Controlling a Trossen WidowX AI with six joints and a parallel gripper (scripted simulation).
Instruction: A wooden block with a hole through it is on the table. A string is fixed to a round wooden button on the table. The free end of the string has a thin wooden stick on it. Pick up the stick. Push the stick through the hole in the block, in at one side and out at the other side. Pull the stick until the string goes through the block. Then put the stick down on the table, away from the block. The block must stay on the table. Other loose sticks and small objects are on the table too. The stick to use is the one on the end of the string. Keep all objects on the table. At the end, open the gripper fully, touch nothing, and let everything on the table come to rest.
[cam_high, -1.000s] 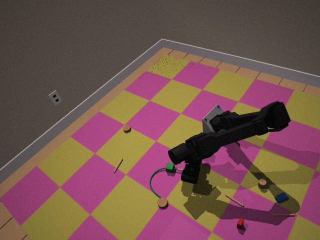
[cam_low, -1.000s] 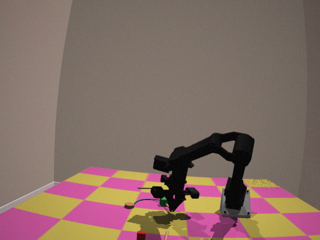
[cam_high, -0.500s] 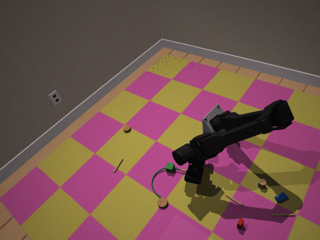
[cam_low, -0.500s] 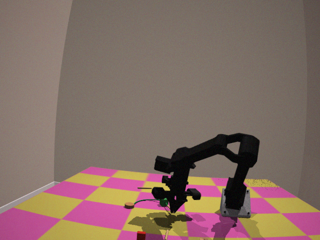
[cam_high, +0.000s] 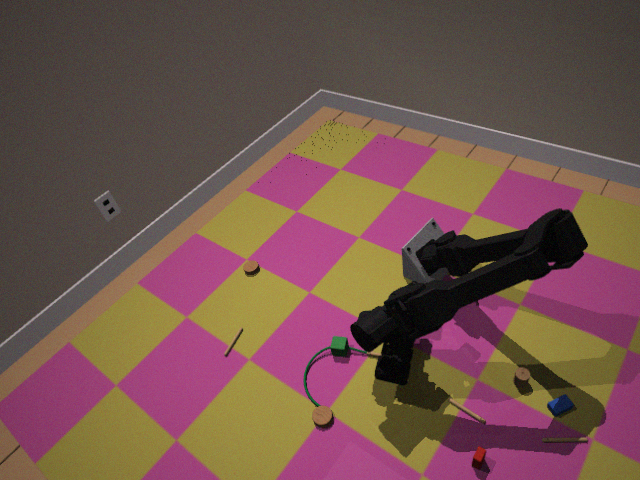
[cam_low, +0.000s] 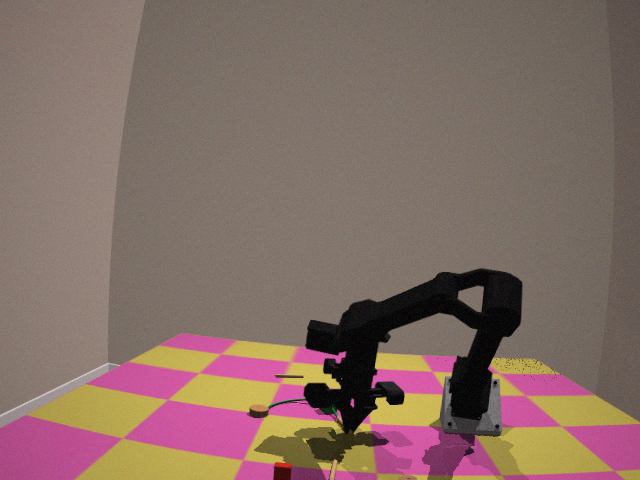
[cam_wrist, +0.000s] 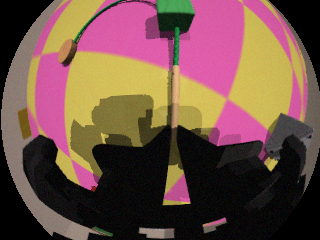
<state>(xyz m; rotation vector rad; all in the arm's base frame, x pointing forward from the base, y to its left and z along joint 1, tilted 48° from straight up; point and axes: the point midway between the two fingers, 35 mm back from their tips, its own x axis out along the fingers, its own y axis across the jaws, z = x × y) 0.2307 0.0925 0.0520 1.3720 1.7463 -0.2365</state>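
The green block (cam_high: 339, 345) (cam_wrist: 175, 14) stands on the pink and yellow checked table. The green string (cam_high: 305, 377) runs in a curve from the round wooden button (cam_high: 322, 415) (cam_low: 258, 410) (cam_wrist: 67, 52) to the block's far side in the wrist view. A short length of string comes out of the near side and joins the wooden stick (cam_high: 373, 354) (cam_wrist: 175, 90). My gripper (cam_low: 349, 431) (cam_wrist: 172, 128) is shut on this stick, low over the table and clear of the block. The stick's near end is hidden by the fingers.
A loose stick (cam_high: 233, 342) (cam_low: 288, 376) lies beyond the block. Two more sticks (cam_high: 466, 410) (cam_high: 565, 440), a red block (cam_high: 479, 457) (cam_low: 282, 471), a blue block (cam_high: 560, 405) and a wooden disc (cam_high: 522, 375) lie on the other side. Another disc (cam_high: 251, 267) lies farther back.
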